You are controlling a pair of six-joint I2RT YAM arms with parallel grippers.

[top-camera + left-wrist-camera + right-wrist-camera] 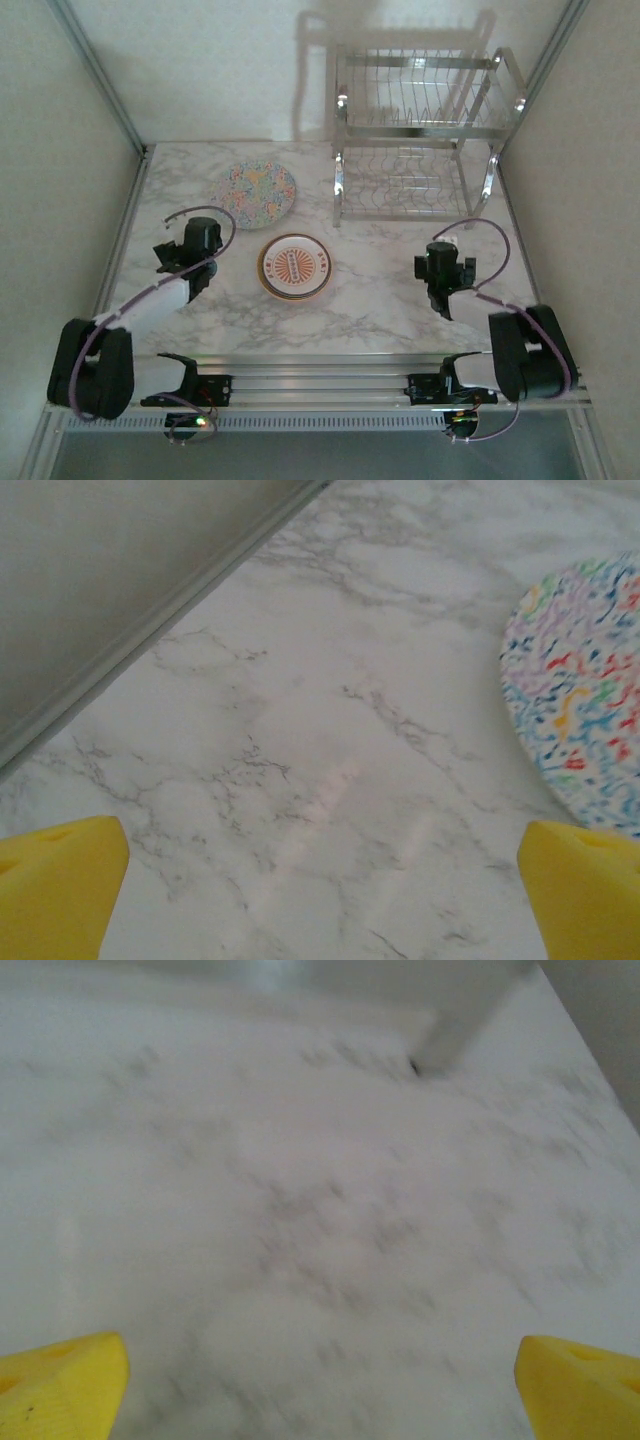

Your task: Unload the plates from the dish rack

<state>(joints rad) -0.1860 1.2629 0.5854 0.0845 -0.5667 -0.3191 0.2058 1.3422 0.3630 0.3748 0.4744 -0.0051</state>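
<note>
The chrome wire dish rack [420,130] stands at the back right, and I see no plates in its slots. A floral-speckled plate [254,194] lies flat on the marble table left of the rack; its edge [585,680] shows at the right of the left wrist view. The white sunburst plate [295,266] lies at the table's middle, with a yellow-orange edge showing under it. My left gripper [190,242] [320,900] hangs open over bare marble, left of both plates. My right gripper [440,268] [320,1380] is open over bare marble in front of the rack.
The enclosure's left wall and its metal rail [150,630] run close beside the left gripper. A rack leg [455,1030] stands ahead of the right gripper. The right wrist view is blurred. The marble table [380,300] lies bare between the sunburst plate and the right gripper.
</note>
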